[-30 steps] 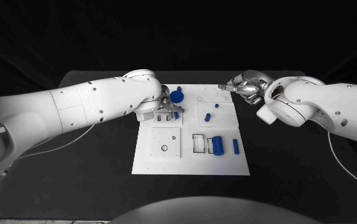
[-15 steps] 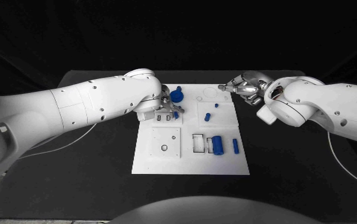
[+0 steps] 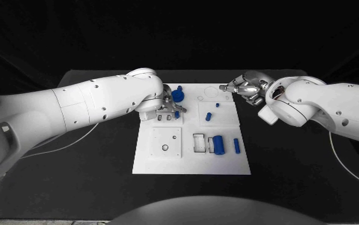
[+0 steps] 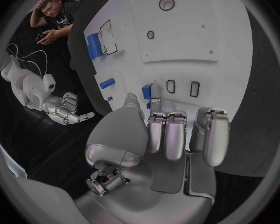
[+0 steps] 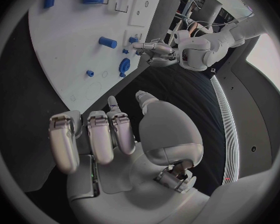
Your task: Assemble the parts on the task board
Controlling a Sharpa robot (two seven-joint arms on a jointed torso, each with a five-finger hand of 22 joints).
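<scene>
Little has moved; left hand (image 3: 169,110) stays over task board (image 3: 191,163).

we take this for a robotics lab: a black-draped table (image 3: 90,183) in the lower frame carries a white task board (image 3: 224,168) at centre, against a black backdrop (image 3: 179,23) filling the upper frame.

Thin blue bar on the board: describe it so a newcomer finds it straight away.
Start at the white task board in the middle of the black table and go to its near right part. There a fat blue cylinder lies beside an open rectangular slot; the thin blue bar lies just right of it, nearest the board's right edge, far slimmer than the cylinder.
</scene>
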